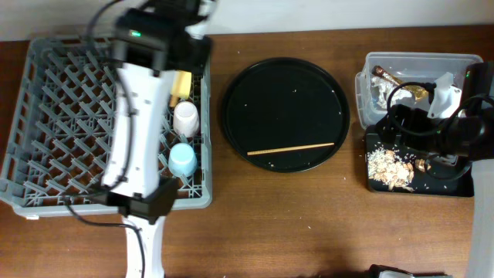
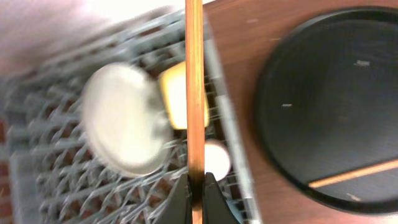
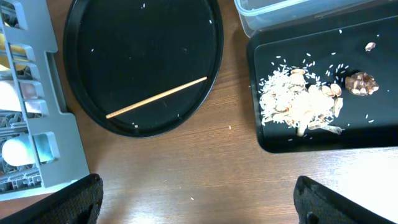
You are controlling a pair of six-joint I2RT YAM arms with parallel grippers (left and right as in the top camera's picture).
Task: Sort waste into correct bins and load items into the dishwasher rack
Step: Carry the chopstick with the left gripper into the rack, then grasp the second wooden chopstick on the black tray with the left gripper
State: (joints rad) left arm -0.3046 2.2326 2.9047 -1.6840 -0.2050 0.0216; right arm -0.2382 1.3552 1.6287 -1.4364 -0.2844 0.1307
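Observation:
My left gripper point(image 2: 197, 186) is shut on a wooden chopstick point(image 2: 194, 93) and holds it above the grey dishwasher rack point(image 1: 46, 93). Below it in the left wrist view lie the white plate point(image 2: 121, 118), the yellow bowl point(image 2: 174, 93) and the pale pink cup point(image 2: 217, 158). Overhead, the pink cup point(image 1: 185, 117) and light blue cup point(image 1: 183, 160) stand in the rack's right column. A second chopstick point(image 1: 290, 149) lies on the round black tray point(image 1: 285, 77). My right gripper point(image 3: 199, 199) is open and empty over the table. Food scraps point(image 3: 298, 99) lie in the flat black tray point(image 3: 385, 140).
The clear tub point(image 1: 417, 66) at the back right holds foil wrapper and tissue. My right arm point(image 1: 455, 131) hangs over the flat black tray. Scattered rice grains dot the round tray. My left arm point(image 1: 139, 123) crosses the rack.

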